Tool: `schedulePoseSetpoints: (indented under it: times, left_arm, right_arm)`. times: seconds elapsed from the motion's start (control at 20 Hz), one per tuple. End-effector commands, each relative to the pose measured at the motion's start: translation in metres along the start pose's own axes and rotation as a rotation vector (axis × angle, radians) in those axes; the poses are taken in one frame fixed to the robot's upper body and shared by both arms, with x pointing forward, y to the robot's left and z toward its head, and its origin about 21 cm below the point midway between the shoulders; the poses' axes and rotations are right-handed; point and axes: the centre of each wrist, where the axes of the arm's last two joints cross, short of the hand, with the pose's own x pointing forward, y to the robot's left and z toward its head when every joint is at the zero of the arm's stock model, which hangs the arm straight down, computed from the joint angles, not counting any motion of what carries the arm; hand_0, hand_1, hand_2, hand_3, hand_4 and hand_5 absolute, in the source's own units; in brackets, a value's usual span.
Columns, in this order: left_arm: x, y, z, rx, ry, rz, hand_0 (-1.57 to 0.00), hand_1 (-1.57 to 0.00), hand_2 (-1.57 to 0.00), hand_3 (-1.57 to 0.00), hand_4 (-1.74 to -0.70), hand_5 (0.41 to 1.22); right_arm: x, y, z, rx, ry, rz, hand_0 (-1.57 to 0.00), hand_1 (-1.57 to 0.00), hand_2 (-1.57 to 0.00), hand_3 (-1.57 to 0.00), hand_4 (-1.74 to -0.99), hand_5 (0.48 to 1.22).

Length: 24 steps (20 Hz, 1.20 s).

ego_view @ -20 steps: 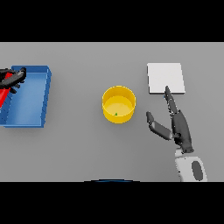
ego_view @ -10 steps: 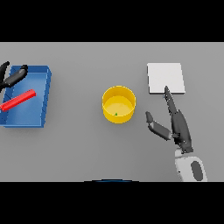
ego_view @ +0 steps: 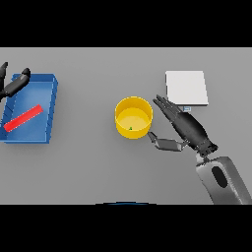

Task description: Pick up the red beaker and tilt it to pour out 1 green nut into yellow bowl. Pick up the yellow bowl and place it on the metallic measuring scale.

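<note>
Since half a second ago the right hand (ego_view: 184, 127) has closed in on the bowl (ego_view: 133, 117), from well to its side to just beside it; the bowl has stayed put, and the beaker has rolled a little toward the near side of the tray.

Bowl: yellow, upright on the table (ego_view: 98, 167), just ahead and to the left of the right hand. A green nut (ego_view: 130, 129) lies inside by the near wall, so the pour looks done and the lift is the step in hand. Right hand is spread, fingers straight along the bowl's right side, thumb (ego_view: 165, 143) reaching under its near edge. Nothing is grasped yet. I judge the pose is meant to bracket the wall before curling.

Scale (ego_view: 186, 87): pale flat plate, just beyond the right hand's fingertips and to their right, so the carry will be short.

Beaker (ego_view: 22, 118): red, lying flat on its side in the blue tray (ego_view: 51, 109), far to the left, released. Left hand (ego_view: 14, 83) hangs above the tray's far corner at the view's edge, fingers loose, holding nothing; apparently clear of the beaker.
</note>
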Motion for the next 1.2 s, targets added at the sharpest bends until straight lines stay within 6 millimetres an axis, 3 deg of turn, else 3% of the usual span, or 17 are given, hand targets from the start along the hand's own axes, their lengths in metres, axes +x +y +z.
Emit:
schedulePoseSetpoints:
  times: [0.0, 0.2, 0.4, 0.7, 1.15]
  left_arm:
    - [-0.001, -0.001, 0.001, -0.002, -0.003, -0.001, -0.01, -0.01, -0.01, 0.00, -0.72, 0.664]
    - [-0.003, -0.002, 0.000, -0.011, 0.000, -0.003, 0.00, 0.00, 0.00, 0.00, -0.71, 0.672]
    - [-0.005, -0.003, 0.001, -0.021, -0.002, 0.010, 0.00, 0.00, 0.00, 0.00, -0.72, 0.682]
    - [-0.005, 0.002, 0.002, -0.025, -0.009, 0.023, 0.00, 0.00, 0.00, 0.00, -0.72, 0.687]
    - [-0.010, 0.003, 0.002, -0.024, -0.009, 0.025, 0.00, 0.00, 0.00, 0.00, -0.72, 0.686]
  right_arm:
    - [0.004, -0.003, -0.007, 0.055, -0.036, 0.075, 0.00, 0.00, 0.00, 0.00, -1.220, 0.701]
    - [0.017, -0.006, -0.035, 0.246, -0.158, 0.356, 0.00, 0.00, 0.00, 0.00, -1.228, 0.703]
    - [0.018, -0.004, -0.055, 0.407, -0.211, 0.498, 0.00, 0.00, 0.00, 0.00, -1.211, 0.704]
    - [0.023, 0.008, -0.087, 0.571, -0.193, 0.637, 0.00, 0.00, 0.00, 0.00, -1.224, 0.703]
    - [0.022, 0.020, -0.109, 0.718, -0.154, 0.733, 0.00, 0.00, 0.00, 0.00, -1.281, 0.740]
